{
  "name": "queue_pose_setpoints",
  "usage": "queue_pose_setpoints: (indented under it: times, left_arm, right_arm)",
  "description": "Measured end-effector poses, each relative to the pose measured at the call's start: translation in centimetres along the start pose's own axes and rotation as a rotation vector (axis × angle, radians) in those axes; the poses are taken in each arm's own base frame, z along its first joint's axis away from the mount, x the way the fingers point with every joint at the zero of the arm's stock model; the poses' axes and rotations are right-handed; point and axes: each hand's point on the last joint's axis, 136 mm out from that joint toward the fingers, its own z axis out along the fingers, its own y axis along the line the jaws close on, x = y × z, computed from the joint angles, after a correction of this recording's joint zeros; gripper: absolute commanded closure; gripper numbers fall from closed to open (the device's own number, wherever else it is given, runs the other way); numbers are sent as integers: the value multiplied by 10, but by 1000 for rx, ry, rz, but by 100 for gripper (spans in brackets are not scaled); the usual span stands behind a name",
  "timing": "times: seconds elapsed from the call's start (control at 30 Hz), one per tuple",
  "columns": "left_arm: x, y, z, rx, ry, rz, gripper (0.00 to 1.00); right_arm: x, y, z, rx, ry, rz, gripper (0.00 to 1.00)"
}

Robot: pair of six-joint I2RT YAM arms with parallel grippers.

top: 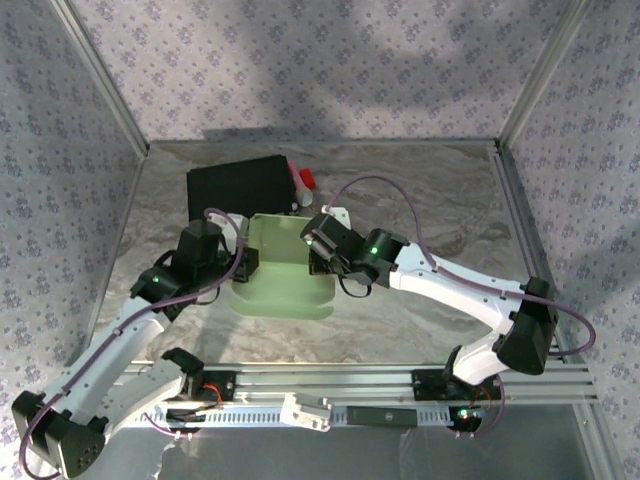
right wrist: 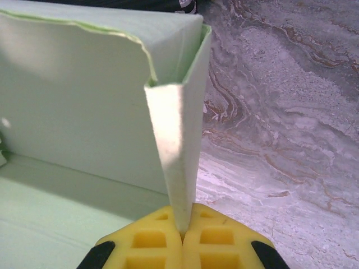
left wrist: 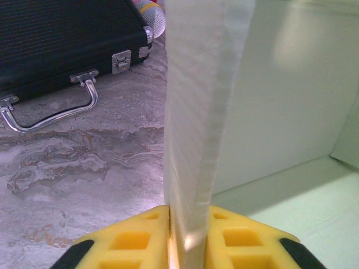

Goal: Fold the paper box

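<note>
Presently, one paper box (top: 285, 275) of pale green card is on the marbled table (top: 430, 190), lying directly on the near side of the single black case (top: 238, 188), with its raised far wall close to the case's near right corner. It is partly formed: the floor panel is flat and walls stand up from it. Two arms are present, one at each side of the box, both nearer the camera than the case. The left gripper (top: 245, 262) is just below the case's near edge; in its wrist view it (left wrist: 188, 238) is closing on an upright side wall (left wrist: 193, 112) of the box, still slightly open, with the card between both yellow pads (left wrist: 129, 242). The right gripper (top: 318, 245) is to the near right of the case; in its wrist view it (right wrist: 182, 232) is clamped on a narrow vertical fold of card (right wrist: 174, 140) at the box's corner, where two walls meet. Its yellow pads (right wrist: 151, 242) are tight against the fold. The left wrist view shows the case (left wrist: 61, 39) lying flat beyond that side wall, with one silver handle (left wrist: 56, 112) and one latch (left wrist: 122, 60) countable. One red-capped item (top: 303, 180) lies touching or just beside the case's right edge; what it is cannot be told.
</note>
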Motion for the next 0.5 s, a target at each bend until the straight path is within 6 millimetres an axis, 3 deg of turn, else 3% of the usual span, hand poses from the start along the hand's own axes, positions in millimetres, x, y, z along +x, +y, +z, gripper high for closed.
queue_pose_setpoints:
  times: [0.2,0.3,0.33,0.4,0.5]
  left_arm:
    - [3,6,12,-62,19,41,100]
    - [5,5,15,-98,20,81,100]
    - [6,4,16,-108,20,95,99]
    - [6,4,18,-120,18,111,86]
    - [6,6,20,-136,22,127,75]
  right_arm:
    - [3,1,-1,9,-3,-13,100]
    - [5,0,-2,17,-1,-21,100]
    - [5,-1,-2,20,1,-23,100]
    - [6,-2,-1,26,6,-25,100]
    - [7,-1,-1,24,7,-29,100]
